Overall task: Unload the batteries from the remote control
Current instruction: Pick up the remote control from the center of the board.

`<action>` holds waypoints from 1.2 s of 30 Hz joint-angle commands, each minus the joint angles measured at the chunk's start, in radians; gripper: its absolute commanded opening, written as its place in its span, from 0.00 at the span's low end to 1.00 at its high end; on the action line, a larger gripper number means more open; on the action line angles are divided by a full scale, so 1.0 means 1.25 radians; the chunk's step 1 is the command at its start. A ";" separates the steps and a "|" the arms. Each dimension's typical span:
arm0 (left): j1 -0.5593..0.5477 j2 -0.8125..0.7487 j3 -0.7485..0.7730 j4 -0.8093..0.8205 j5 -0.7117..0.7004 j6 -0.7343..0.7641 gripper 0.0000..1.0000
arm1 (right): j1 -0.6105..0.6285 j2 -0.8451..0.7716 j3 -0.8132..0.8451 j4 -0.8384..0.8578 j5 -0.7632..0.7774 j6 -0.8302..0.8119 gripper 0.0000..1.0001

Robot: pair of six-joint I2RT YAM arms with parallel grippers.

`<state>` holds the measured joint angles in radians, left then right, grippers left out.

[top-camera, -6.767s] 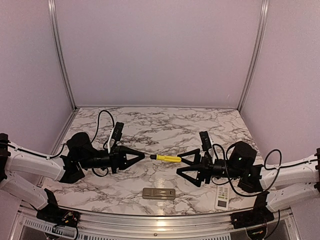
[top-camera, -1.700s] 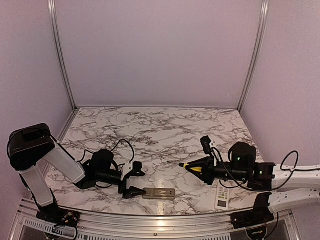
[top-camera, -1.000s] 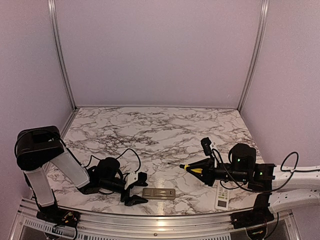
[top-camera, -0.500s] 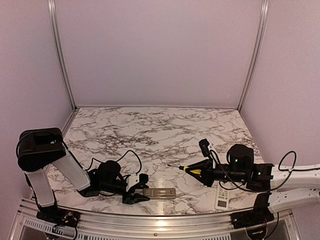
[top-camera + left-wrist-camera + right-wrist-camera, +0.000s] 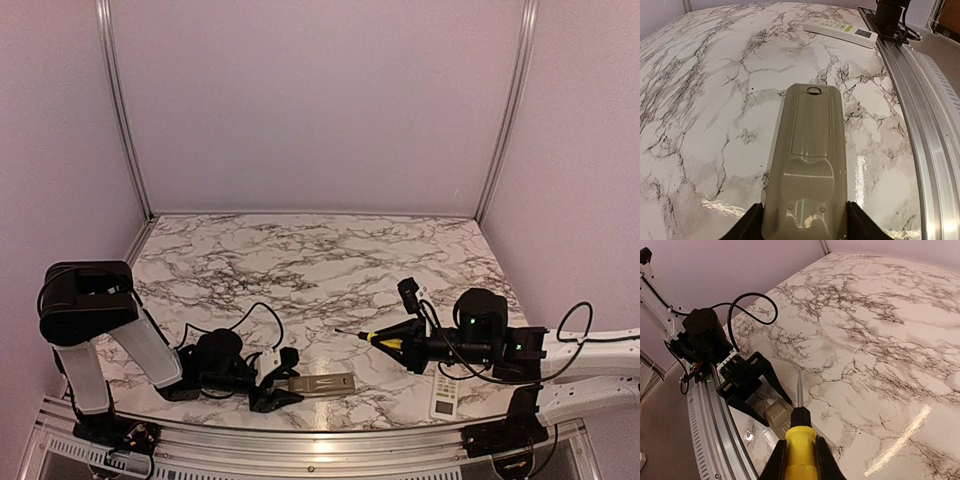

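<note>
A tan-grey remote control (image 5: 322, 384) lies back-up near the table's front edge, its battery cover (image 5: 811, 125) shut, so the batteries are hidden. My left gripper (image 5: 282, 380) lies low on the table. Its two black fingers (image 5: 751, 224) are at both long sides of the remote's near end (image 5: 805, 200). My right gripper (image 5: 388, 341) is shut on a yellow-handled screwdriver (image 5: 801, 447). Its thin shaft (image 5: 799, 387) points left, above the table, over the remote (image 5: 776, 415) and toward the left gripper (image 5: 747, 385).
A white remote (image 5: 444, 394) lies at the front right, under my right arm, and appears far off in the left wrist view (image 5: 840, 31). An aluminium rail (image 5: 925, 125) runs along the table's front edge beside the tan remote. Purple walls enclose the table.
My left gripper came down to the table and opened around the remote's left end; the remote turned slightly. The right gripper with the screwdriver shifted a little right and down.
</note>
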<state>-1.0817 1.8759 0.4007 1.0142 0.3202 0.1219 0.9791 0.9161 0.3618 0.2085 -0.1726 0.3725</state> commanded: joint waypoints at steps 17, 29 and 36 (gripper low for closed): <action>-0.008 -0.054 -0.023 0.050 -0.063 0.023 0.84 | 0.005 -0.004 0.011 0.007 0.020 -0.005 0.00; -0.007 -0.147 -0.080 0.178 -0.193 -0.004 0.99 | 0.005 0.002 0.008 0.025 0.030 -0.015 0.00; -0.007 -0.096 0.077 0.010 -0.310 -0.081 0.99 | 0.004 0.026 0.003 0.053 0.025 -0.015 0.00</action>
<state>-1.0866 1.7157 0.3561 1.1847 0.0315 0.0738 0.9791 0.9260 0.3618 0.2302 -0.1471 0.3645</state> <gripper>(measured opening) 0.989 0.144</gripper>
